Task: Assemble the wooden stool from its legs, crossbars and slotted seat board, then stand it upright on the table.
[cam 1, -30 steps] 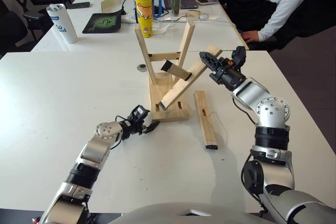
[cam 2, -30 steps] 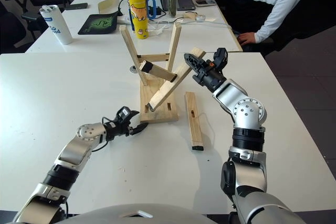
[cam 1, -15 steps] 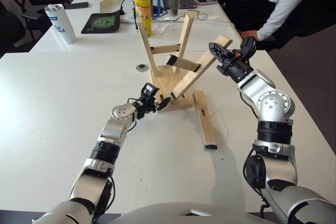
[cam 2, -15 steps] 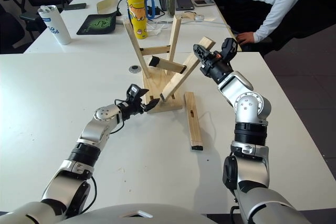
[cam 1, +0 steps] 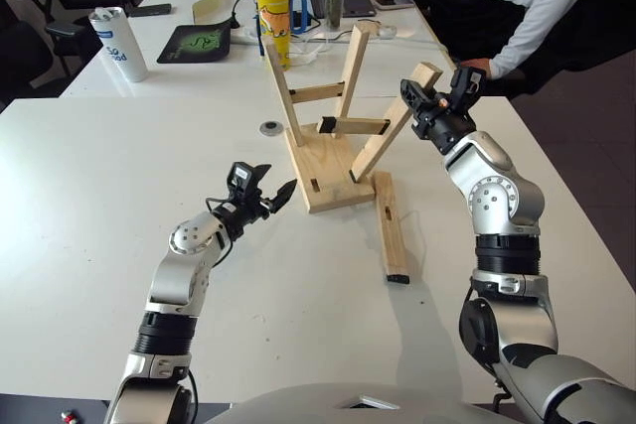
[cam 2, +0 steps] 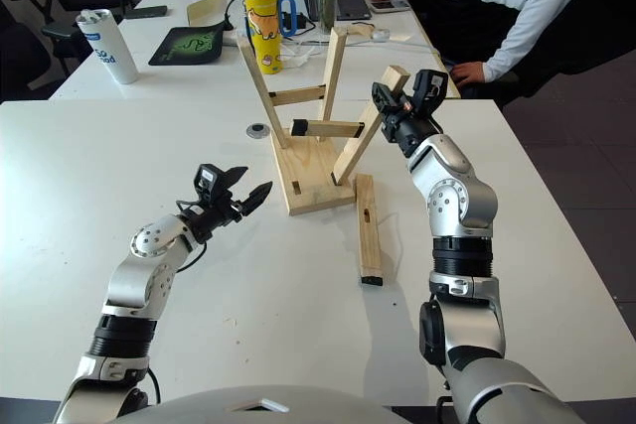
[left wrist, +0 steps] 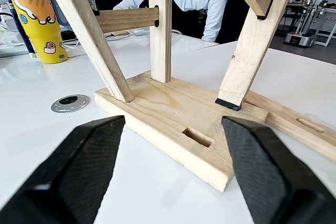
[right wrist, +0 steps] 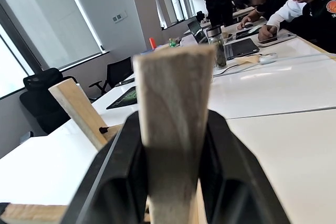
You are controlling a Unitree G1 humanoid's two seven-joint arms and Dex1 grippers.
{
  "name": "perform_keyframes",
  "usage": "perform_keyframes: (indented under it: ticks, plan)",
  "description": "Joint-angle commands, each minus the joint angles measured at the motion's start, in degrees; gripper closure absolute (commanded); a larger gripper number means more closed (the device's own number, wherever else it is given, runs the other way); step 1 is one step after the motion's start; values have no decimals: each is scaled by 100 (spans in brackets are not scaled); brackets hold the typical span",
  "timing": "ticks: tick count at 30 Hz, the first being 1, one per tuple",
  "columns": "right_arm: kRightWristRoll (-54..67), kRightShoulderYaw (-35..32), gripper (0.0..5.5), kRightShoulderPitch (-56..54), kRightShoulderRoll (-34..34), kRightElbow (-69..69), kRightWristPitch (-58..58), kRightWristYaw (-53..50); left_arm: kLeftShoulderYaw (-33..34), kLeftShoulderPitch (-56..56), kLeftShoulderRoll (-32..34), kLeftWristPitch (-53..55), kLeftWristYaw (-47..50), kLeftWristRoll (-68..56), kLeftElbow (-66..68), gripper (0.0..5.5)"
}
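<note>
Two tools: right tool [cam 1: 433, 96] clamps stool leg [cam 1: 383, 141]; left tool [cam 1: 262, 187] spread, just beside seat board [cam 1: 328, 191].

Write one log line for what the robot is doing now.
right gripper: shut on third leg, foot on seat board | left gripper: open, beside seat board | loose leg: flat on table

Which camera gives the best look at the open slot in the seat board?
The left wrist view. The slot sits close up in the seat board, plainly empty. Both eye views show it from above as a small dark mark. The right wrist view looks along the leg gripped in the right tool.
</note>
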Motion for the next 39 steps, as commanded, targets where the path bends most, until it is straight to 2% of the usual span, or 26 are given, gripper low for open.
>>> perform_keyframes:
  ticks: [1,6,10,15,16,20,26,30,34,36,39]
  plan:
    - [-451,159,446,260,43,181,-137,-88,-21,-39,-62,42,68,-28,-36,208]
    - [-951,834,446,760,123,-562,-571,111,-60,-22,-82,-33,138,52,-45,208]
    - [-1058,898,446,945,181,-723,-643,185,-92,-20,-73,-94,163,91,8,208]
    - [-1091,762,446,835,165,-624,-748,169,-110,-64,-102,-145,183,100,86,208]
    - [-1092,750,410,802,157,-623,-780,188,-118,-64,-112,-152,194,100,90,208]
    - [-1060,595,355,570,69,-834,-913,306,-184,-21,-111,-151,158,105,71,208]
    - [-632,-8,355,-820,-120,-1418,-708,99,-207,83,-94,-165,193,129,13,208]
    - [-646,-351,355,-1366,-380,-1234,-674,-74,-163,144,-101,-202,236,142,23,208]
    - [-1332,-303,355,-757,-656,-575,-541,-386,-87,146,-157,-262,357,123,-1,208]
    - [-1503,-391,355,-212,-600,-194,116,-779,-47,182,-175,-284,427,120,-40,208]
    - [-1332,-68,355,713,-500,-225,1547,-611,4,209,-193,-345,503,131,-6,208]
